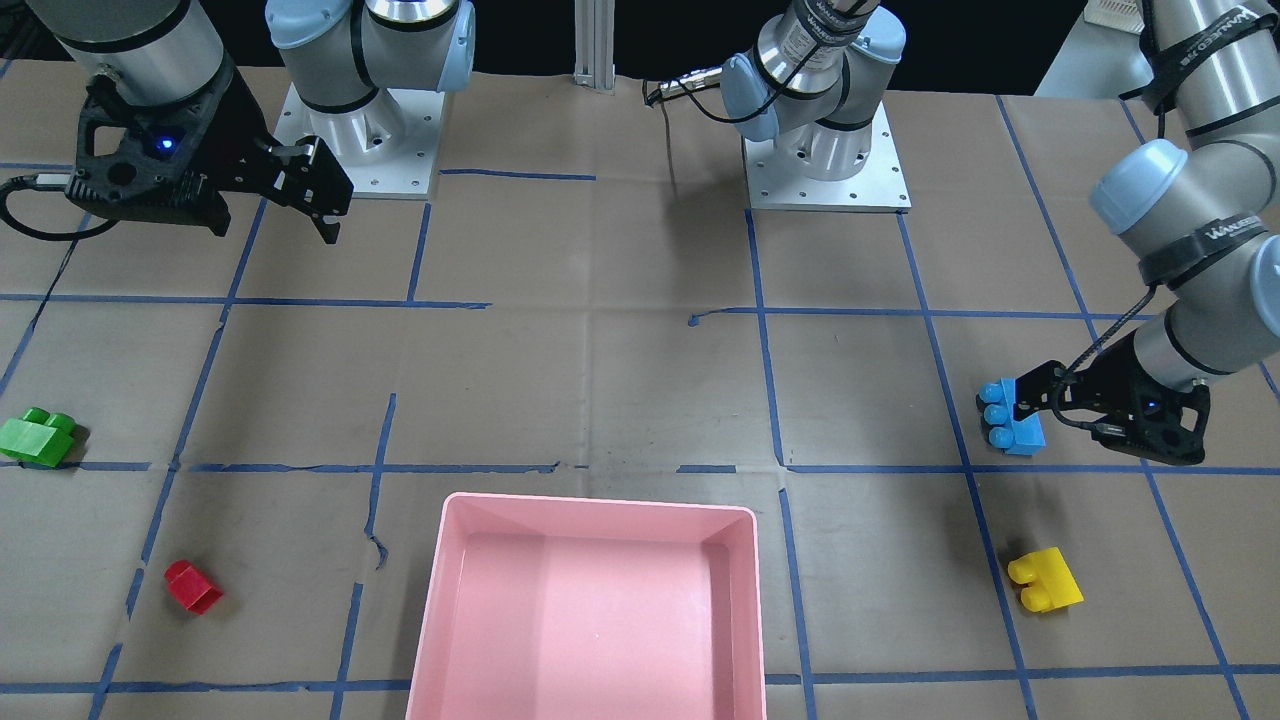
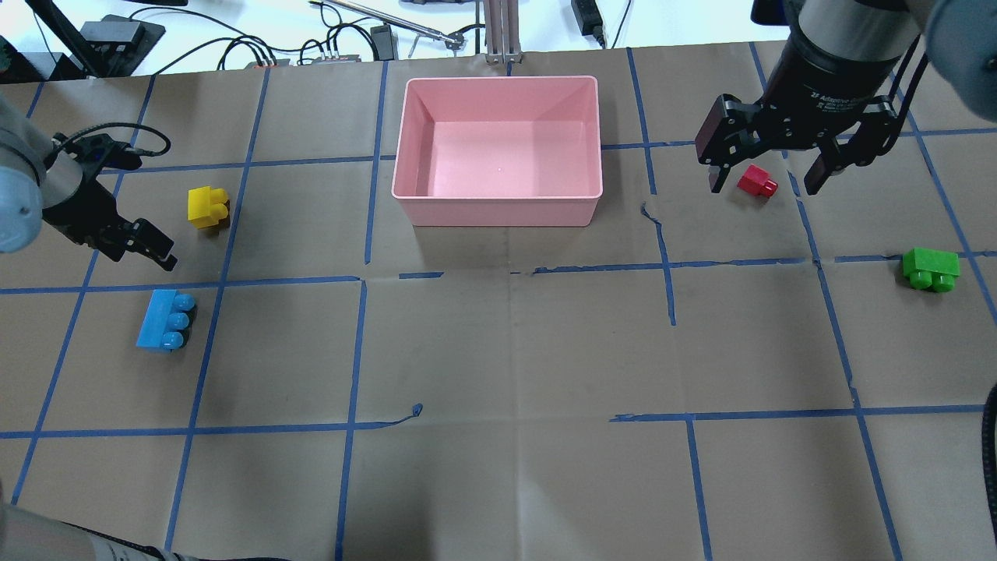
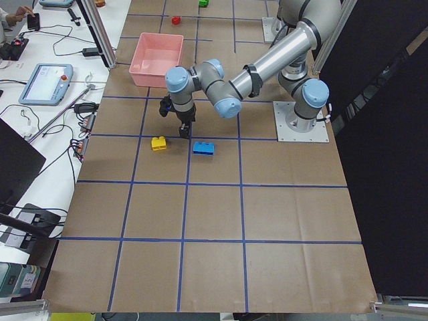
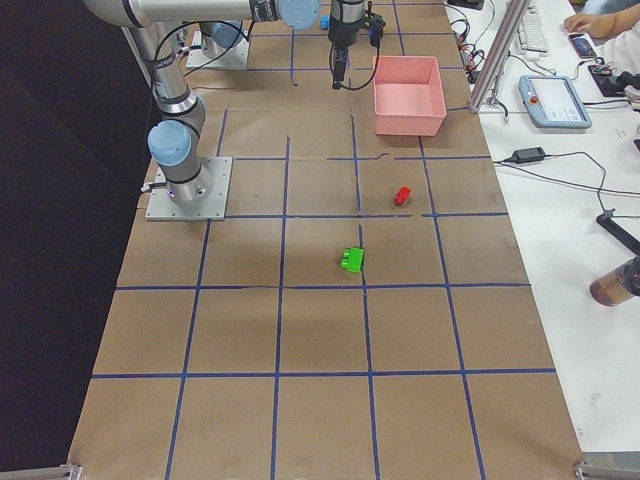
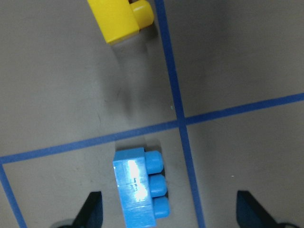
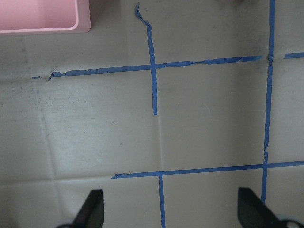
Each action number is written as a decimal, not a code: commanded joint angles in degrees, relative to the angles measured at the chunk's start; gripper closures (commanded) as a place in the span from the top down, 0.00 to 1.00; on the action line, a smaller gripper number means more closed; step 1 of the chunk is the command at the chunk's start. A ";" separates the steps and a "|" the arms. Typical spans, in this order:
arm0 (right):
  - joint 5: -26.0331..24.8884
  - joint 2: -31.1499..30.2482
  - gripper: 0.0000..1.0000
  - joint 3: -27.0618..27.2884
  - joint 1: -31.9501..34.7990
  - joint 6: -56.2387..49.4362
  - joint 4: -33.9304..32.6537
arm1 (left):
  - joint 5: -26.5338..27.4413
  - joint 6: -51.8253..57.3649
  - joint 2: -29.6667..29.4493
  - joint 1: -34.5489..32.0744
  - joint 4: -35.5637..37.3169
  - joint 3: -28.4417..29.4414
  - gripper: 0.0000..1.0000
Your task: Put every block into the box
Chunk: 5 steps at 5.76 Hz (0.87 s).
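The blue block lies on the table at my left, with the yellow block just beyond it. My left gripper is open and hovers above the blue block, which shows between its fingertips in the left wrist view, nearer the left one. The red block and the green block lie on my right. My right gripper is open, empty and high over the table. The pink box stands empty at the far middle.
Brown paper with a grid of blue tape covers the table. Cables and devices lie beyond the far edge. The right wrist view shows only bare paper and one corner of the box.
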 commanded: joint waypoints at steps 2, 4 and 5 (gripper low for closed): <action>-0.07 0.00 1.00 0.04 0.00 -0.09 -0.09 | 6.20 1.26 -4.89 0.62 7.70 -5.85 0.99; 0.02 0.18 1.00 0.04 0.09 -0.35 -0.18 | 6.18 0.99 -5.79 0.44 7.72 -6.37 0.99; 0.02 0.26 1.00 0.12 0.09 -0.26 -0.44 | 6.09 1.17 -6.06 0.53 7.72 -6.28 0.73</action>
